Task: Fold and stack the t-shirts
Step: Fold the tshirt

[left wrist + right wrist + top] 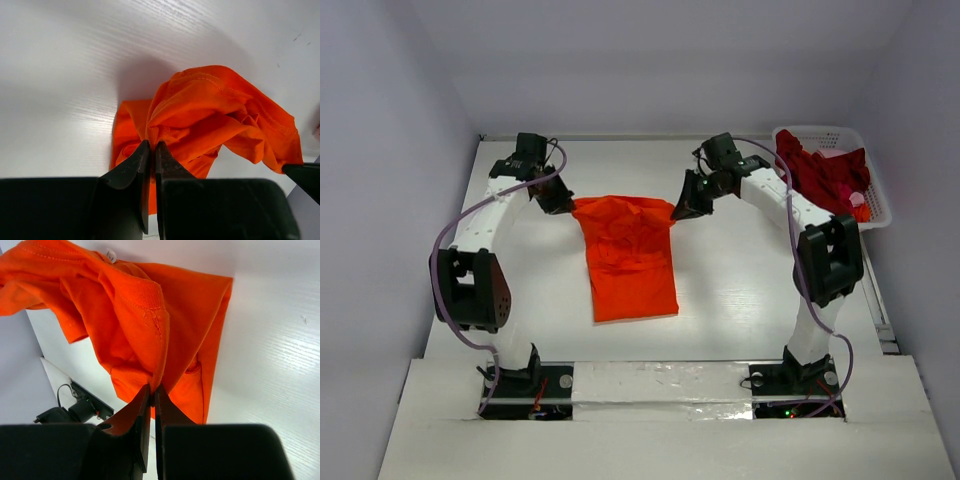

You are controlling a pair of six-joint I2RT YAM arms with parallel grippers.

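Observation:
The orange t-shirt (628,255) is held up by its two upper corners, and its lower part lies on the white table. My left gripper (566,203) is shut on the shirt's left corner; its wrist view shows the cloth (210,110) pinched between the jaws (152,145). On the right corner my right gripper (682,208) is shut too, with a fold of orange cloth (145,315) caught at its tips (152,387). A small white neck label (110,255) shows at the top. The dark red t-shirt (820,170) lies crumpled in the basket at the far right.
A white lattice basket (877,212) stands at the table's far right corner, with something pink and orange (857,200) beside the red shirt. White walls close in the left, back and right. The arm bases (530,378) stand at the near edge.

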